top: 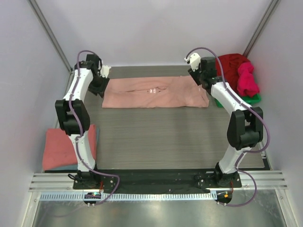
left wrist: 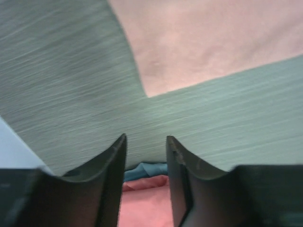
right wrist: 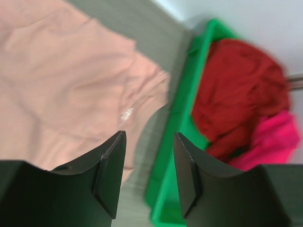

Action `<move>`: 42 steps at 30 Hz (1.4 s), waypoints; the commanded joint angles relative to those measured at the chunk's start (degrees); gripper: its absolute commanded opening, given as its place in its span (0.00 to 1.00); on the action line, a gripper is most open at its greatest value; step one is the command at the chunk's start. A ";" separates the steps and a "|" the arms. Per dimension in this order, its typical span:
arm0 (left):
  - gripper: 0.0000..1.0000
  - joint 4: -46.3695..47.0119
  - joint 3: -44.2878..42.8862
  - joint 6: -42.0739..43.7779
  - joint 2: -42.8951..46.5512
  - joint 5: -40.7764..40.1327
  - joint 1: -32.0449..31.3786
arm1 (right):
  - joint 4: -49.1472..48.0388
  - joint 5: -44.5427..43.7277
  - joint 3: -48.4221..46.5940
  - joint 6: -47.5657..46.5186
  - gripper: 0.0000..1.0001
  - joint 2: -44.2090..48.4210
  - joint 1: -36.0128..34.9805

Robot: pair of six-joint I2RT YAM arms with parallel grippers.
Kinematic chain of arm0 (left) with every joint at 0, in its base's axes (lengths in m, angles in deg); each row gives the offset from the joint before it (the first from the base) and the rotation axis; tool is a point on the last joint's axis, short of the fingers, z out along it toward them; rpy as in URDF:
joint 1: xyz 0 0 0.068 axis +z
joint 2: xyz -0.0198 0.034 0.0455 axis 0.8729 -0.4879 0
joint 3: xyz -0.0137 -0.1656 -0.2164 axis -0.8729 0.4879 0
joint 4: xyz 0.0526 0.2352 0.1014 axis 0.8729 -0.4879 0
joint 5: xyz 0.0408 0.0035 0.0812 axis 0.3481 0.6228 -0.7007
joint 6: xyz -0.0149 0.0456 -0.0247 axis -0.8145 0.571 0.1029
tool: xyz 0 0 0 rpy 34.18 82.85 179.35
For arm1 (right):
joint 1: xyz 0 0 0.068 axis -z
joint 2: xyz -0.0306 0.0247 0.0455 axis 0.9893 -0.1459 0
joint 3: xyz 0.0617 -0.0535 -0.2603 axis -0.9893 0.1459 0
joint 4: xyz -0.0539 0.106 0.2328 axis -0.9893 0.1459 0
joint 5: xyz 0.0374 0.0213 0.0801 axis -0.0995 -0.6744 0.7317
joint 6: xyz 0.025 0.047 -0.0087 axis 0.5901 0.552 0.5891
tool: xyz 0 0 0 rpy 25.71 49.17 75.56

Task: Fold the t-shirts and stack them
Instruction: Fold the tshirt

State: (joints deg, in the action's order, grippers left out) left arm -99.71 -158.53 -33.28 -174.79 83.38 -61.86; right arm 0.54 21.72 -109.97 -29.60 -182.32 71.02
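Pale-pink t-shirt (top: 156,92) lies flat between left pincer (left wrist: 146,137) and right pincer (right wrist: 149,134), both apart and empty.

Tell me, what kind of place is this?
Probably a robot lab booth: a left arm and right arm bolted to a table, plain white walls, and a green bin of t-shirts.

Pink tee (top: 156,93) flat ctr, coral tee (top: 57,150) folded

readable text: none | pale pink t-shirt (top: 156,92): small chest print, too small to read
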 commanded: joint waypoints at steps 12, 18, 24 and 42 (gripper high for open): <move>0.36 3.84 -1.01 2.58 -8.40 0.97 -3.07 | 13.34 13.15 -0.25 8.95 0.50 -9.11 5.31; 0.37 4.02 -2.41 2.84 -11.83 -0.53 -3.07 | 16.50 13.68 0.00 7.28 0.50 -10.00 6.28; 0.36 3.58 -1.45 3.28 -13.68 -1.14 -2.98 | 17.29 12.02 2.47 7.10 0.49 -10.08 7.25; 0.35 4.28 9.00 2.23 -6.74 -1.14 -1.67 | 17.91 9.20 3.70 7.72 0.46 -11.40 11.47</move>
State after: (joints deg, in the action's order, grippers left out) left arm -94.42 -152.06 -30.81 -185.09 82.77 -64.33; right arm 18.15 32.70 -106.30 -22.02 -193.86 82.36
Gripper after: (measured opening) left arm 0.355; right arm 0.464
